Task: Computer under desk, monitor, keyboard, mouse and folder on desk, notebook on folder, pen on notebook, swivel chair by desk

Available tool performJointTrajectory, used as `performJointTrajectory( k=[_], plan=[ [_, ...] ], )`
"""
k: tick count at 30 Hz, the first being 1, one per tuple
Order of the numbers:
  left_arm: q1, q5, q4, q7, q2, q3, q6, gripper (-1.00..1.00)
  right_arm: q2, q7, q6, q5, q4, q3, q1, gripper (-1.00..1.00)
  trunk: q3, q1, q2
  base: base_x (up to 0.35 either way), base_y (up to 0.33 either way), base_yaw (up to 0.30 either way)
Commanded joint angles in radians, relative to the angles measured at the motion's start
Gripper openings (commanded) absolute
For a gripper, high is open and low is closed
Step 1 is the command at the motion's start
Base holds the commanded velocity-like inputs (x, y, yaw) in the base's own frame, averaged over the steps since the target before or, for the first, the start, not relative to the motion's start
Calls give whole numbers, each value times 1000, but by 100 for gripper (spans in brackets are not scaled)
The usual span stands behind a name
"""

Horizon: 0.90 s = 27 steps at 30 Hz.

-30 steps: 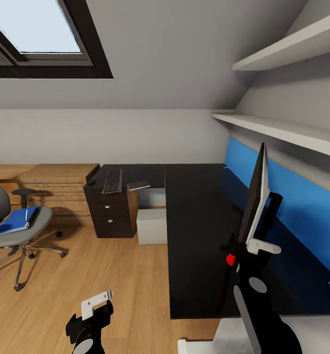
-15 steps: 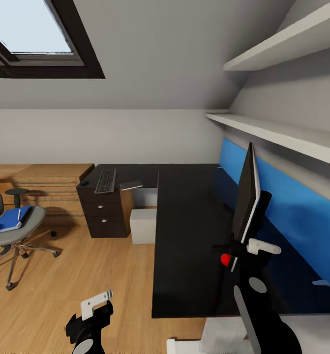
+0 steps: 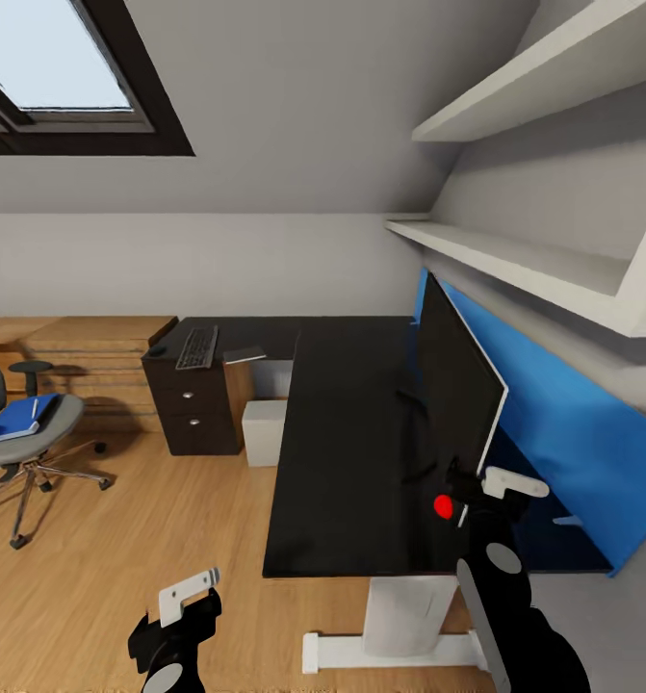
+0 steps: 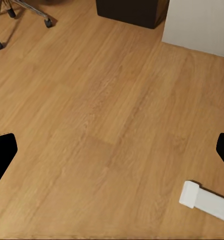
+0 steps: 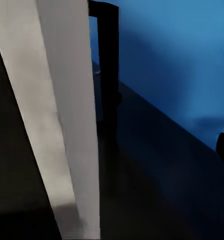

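While I'm swinging the monitor (image 3: 457,385) around over the desk (image 3: 347,452), right gripper (image 3: 477,491) clamped on its corner, it's turning screen-out; left gripper (image 3: 183,602) idling, can't tell.

You face a black-topped desk (image 3: 351,433) with a bright blue back panel (image 3: 554,423); the monitor (image 3: 457,390) shows a black screen and silver-grey back. A blue folder (image 3: 14,420) lies on the grey swivel chair (image 3: 24,433), over light wood floor (image 4: 112,125).
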Motion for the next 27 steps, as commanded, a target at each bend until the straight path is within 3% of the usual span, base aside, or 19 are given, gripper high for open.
performJointTrajectory(
  k=[1, 27],
  plan=[
    [0, 4, -2, 5, 0, -1, 5, 100, 0, -3, 7, 0, -1, 0, -1, 100, -1, 0, -1, -152, -113, 0],
    [0, 5, -2, 7, 0, 0, 5, 100, 0, 2, 5, 0, -2, 0, -1, 100, -1, 0, -1, -11, -22, 0]
  ],
)
